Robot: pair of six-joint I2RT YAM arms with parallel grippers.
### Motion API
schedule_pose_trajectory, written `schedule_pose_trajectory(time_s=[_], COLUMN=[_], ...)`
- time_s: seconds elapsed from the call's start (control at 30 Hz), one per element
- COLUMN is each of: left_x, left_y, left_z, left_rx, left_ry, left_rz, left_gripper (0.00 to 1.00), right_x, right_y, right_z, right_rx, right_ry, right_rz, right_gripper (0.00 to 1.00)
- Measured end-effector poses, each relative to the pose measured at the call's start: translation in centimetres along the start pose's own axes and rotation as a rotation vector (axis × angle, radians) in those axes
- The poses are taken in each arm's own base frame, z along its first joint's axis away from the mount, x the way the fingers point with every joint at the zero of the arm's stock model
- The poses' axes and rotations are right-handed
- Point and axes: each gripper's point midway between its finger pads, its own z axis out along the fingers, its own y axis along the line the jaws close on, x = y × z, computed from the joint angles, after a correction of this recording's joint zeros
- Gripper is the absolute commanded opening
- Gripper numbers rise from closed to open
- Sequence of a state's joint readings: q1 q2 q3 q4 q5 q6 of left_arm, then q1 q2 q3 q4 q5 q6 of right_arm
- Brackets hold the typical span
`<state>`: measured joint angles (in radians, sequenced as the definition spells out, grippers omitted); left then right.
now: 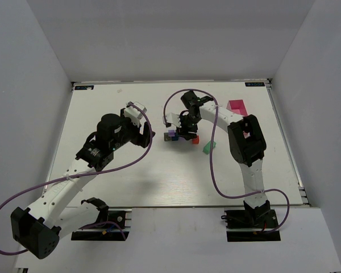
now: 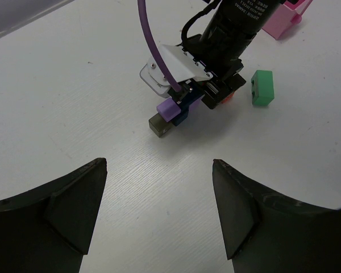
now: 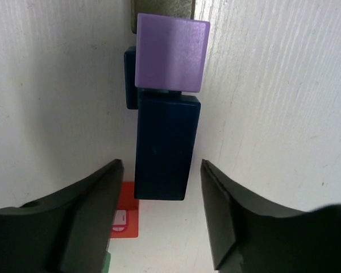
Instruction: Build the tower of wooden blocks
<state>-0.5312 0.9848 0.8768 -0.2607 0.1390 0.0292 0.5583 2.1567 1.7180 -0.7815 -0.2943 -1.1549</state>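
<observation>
The wood block tower is a small cluster mid-table: a purple block (image 1: 171, 133) (image 3: 171, 52) sits over the far end of a long dark blue block (image 3: 166, 147), with a grey block (image 2: 161, 126) at the far end. A red block (image 3: 124, 216) and a green block (image 1: 208, 147) (image 2: 262, 87) lie beside it. My right gripper (image 1: 185, 132) (image 3: 162, 170) is open just above the cluster, one finger on each side of the blue block's near end, with gaps. My left gripper (image 1: 146, 135) (image 2: 159, 170) is open and empty, left of the cluster.
A pink tray (image 1: 237, 106) (image 2: 281, 20) stands at the back right, behind the right arm. The right arm's purple cable (image 1: 213, 148) loops over the table near the green block. Grey walls enclose the white table (image 1: 131, 176) on three sides.
</observation>
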Motion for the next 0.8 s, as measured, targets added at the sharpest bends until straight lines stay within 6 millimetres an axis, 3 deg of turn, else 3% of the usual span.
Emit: schedule_pose_trajectory(time_s=[0.03, 0.4, 0.8], left_x=[0.0, 0.0, 0.0], left_y=[0.0, 0.0, 0.0], left_z=[0.0, 0.0, 0.0], left_rx=[0.000, 0.000, -0.002], left_ry=[0.000, 0.000, 0.000], left_rz=[0.000, 0.000, 0.000], left_gripper=[0.85, 0.85, 0.85], right_x=[0.0, 0.1, 1.0], right_y=[0.1, 0.0, -1.1], right_z=[0.0, -0.1, -3.9], right_rx=[0.000, 0.018, 0.126], right_ry=[0.000, 0.001, 0.049], right_rz=[0.002, -0.003, -0.005], right_gripper=[0.90, 0.90, 0.90])
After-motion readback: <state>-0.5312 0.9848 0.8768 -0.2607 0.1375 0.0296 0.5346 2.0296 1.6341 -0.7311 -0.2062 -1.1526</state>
